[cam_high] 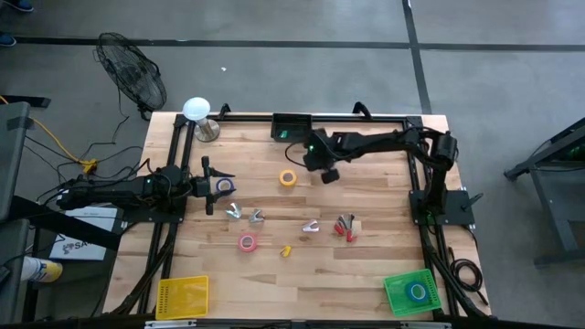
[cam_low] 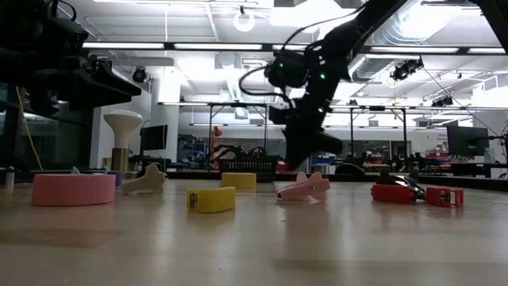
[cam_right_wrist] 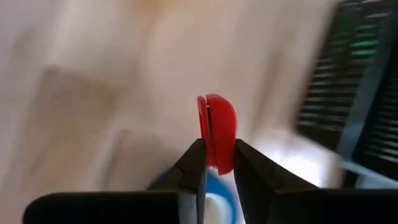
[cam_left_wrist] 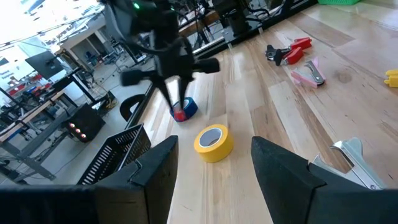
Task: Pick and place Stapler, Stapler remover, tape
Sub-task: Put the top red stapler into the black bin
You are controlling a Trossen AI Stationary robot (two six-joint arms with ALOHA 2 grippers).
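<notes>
My right gripper [cam_high: 329,174] [cam_right_wrist: 217,152] reaches out over the far middle of the table and is shut on a small red stapler. A yellow tape roll [cam_high: 288,178] lies just left of it. My left gripper [cam_high: 212,184] [cam_left_wrist: 214,180] waits open and level at the table's left side, with a purplish-blue tape roll [cam_high: 225,185] on the wood in front of it. A pink tape roll [cam_high: 247,242], red staplers [cam_high: 345,227], a pink stapler remover [cam_high: 313,227] and silver removers [cam_high: 244,215] lie on the table. My right gripper pinches the small red stapler between its two fingertips [cam_right_wrist: 194,163]. It comes from above, slanting down. A blue tape roll [cam_right_wrist: 219,186] lies on the wood near the fingers. Whether the stapler is clear of the table, I cannot tell.
A black basket [cam_high: 292,126] stands at the far edge behind my right gripper. A yellow basket [cam_high: 183,294] sits at the near left and a green basket [cam_high: 400,294], holding a blue tape roll, at the near right. A small yellow piece [cam_high: 285,249] lies near the pink tape.
</notes>
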